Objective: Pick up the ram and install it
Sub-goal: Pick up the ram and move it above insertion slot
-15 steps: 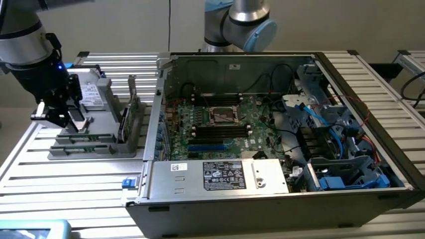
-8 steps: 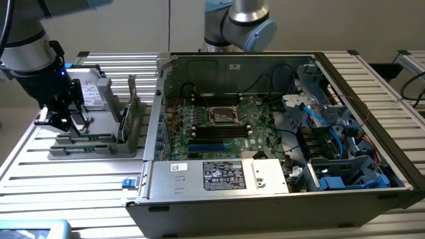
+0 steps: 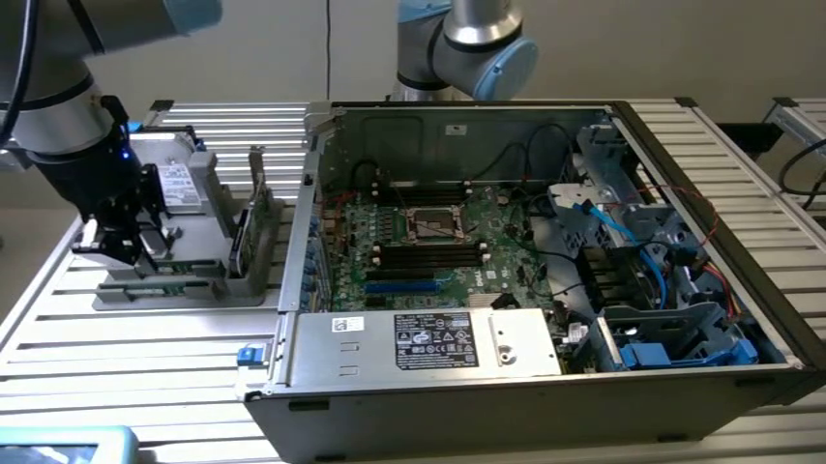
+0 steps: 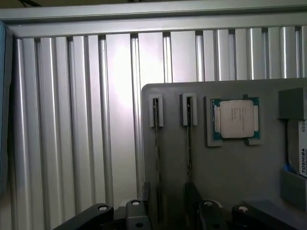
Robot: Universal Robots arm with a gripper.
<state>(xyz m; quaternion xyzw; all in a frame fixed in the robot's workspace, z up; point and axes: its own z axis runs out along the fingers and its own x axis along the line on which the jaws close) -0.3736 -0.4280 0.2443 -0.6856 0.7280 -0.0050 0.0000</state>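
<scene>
Two ram sticks stand on edge in slots of a grey parts tray (image 4: pixel 230 187), seen from above as thin dark lines: one ram stick (image 4: pixel 156 143) and a second (image 4: pixel 188 143). My gripper (image 4: pixel 168 208) hangs just over their near ends, open, its dark fingers (image 4: pixel 145 195) apart with the first stick running between them; it holds nothing. In the exterior view the gripper (image 3: pixel 114 253) is low over the tray (image 3: pixel 193 285) at that view's left, beside the open computer case (image 3: pixel 323 319). Dark memory slots (image 3: pixel 427 255) lie on the motherboard (image 3: pixel 504 217).
A square silver processor (image 4: pixel 236 119) sits in a tray pocket next to the sticks, a hard drive (image 4: pixel 301 155) beyond it. A tall card with a bracket (image 3: pixel 258 213) stands in the tray's end near the case. Cables and drive cages (image 3: pixel 645 261) fill the case's right side. A second arm (image 3: pixel 465 48) stands behind.
</scene>
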